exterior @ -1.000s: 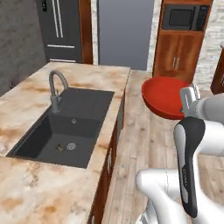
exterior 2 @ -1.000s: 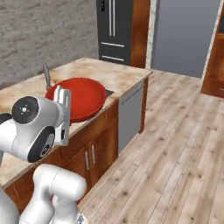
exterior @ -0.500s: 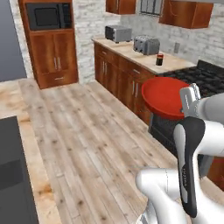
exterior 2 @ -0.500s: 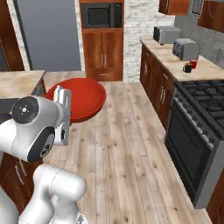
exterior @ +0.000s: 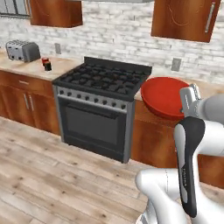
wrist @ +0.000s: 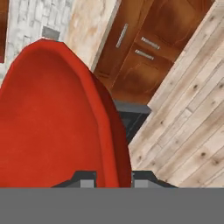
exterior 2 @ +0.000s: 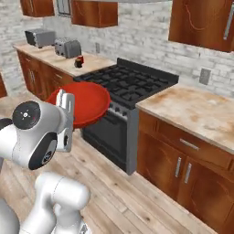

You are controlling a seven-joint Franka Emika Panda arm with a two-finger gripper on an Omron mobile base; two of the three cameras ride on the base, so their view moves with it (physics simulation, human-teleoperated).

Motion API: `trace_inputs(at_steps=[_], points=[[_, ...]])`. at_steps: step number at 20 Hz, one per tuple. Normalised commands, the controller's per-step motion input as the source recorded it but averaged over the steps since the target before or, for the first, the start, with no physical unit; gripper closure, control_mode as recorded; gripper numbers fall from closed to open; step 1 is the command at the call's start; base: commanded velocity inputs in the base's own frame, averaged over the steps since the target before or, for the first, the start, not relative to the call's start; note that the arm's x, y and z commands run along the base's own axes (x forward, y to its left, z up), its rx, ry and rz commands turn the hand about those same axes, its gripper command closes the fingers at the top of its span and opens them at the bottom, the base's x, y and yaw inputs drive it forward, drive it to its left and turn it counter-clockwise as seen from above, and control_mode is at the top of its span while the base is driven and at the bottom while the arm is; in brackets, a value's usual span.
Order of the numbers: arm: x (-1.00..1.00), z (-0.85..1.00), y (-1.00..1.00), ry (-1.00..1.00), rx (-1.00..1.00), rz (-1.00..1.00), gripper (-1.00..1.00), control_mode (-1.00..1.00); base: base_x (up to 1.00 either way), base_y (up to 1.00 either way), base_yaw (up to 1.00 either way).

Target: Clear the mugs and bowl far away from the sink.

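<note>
Hand view: one bowl (wrist: 57, 122) is clamped at its rim between the pincer (wrist: 113, 177) fingers; one stove (exterior: 105, 78), previously seen, lies beyond it.

A black gas stove (exterior: 105, 78) sits between two stretches of marble-topped table (exterior 2: 194, 112) over wooden cabinets (exterior 2: 183, 167). Two toasters (exterior 2: 67, 47) stand near the grey brick wall (exterior: 118, 33). Wooden upper cabinets (exterior: 186, 17) hang above. The floor (exterior: 48, 175) is pale wood planks.
</note>
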Motion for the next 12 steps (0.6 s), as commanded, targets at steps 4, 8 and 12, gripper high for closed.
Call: trace_inputs(at_steps=[4, 8, 12], points=[[0.0, 0.0, 0.0, 0.0, 0.0, 0.0, 1.0, 1.0, 0.13, 0.15, -0.97], [0.0, 0.0, 0.0, 0.0, 0.0, 0.0, 1.0, 1.0, 0.88, 0.83, -0.7], [0.0, 0.0, 0.0, 0.0, 0.0, 0.0, 1.0, 1.0, 1.0, 0.78, -0.45]])
